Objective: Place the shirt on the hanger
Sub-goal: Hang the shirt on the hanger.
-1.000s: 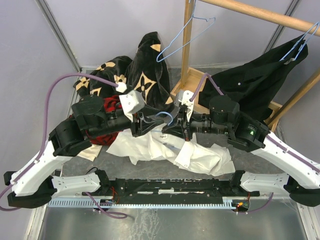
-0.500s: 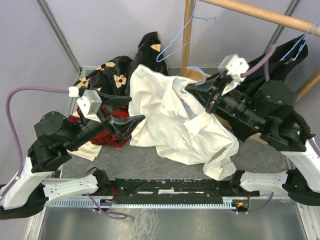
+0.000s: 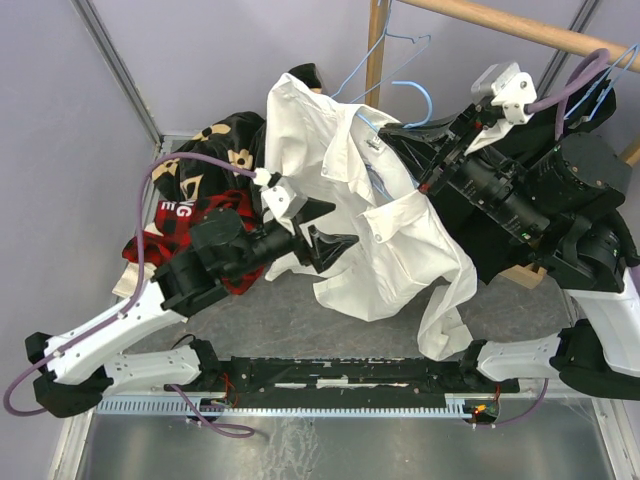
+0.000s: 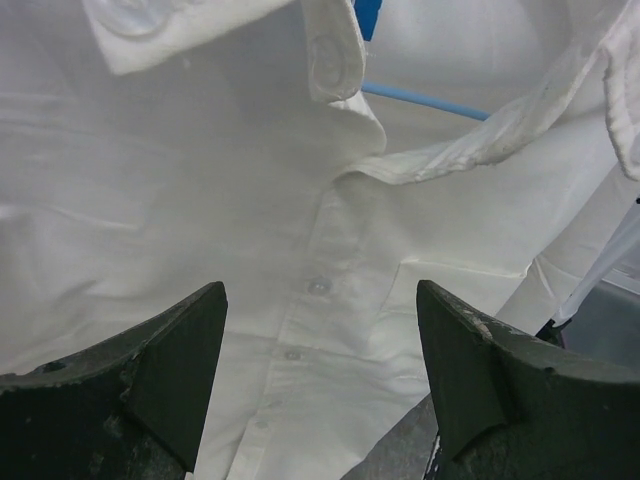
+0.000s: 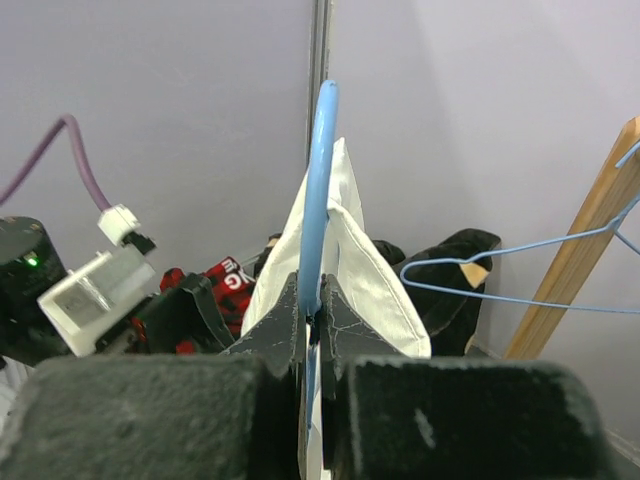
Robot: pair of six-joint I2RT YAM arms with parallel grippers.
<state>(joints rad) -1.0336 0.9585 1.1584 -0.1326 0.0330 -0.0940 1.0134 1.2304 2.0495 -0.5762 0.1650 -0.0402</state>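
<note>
Mostly hidden inside shirt [image 3: 380,230], hanger [image 5: 323,170] pinched by right gripper [image 5: 315,310], left gripper [image 3: 325,228] spread wide, empty

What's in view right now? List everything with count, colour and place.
shirt: one, white, centre, hanging from the hanger
hanger: one, light blue, through the shirt's collar, hook pinched by the right gripper
spare hanger: one, light blue, empty, on the wooden rail
wooden rail: one, tan, far right, above the table
flowered garment: one, black with tan flowers, far left, heaped
plaid shirt: one, red and black, left, under the left arm
dark garment: one, black, far right, mostly behind the right arm
table: one, grey
left gripper: one, black, open, facing the shirt's front, holding nothing
right gripper: one, black, shut on the hanger
</note>
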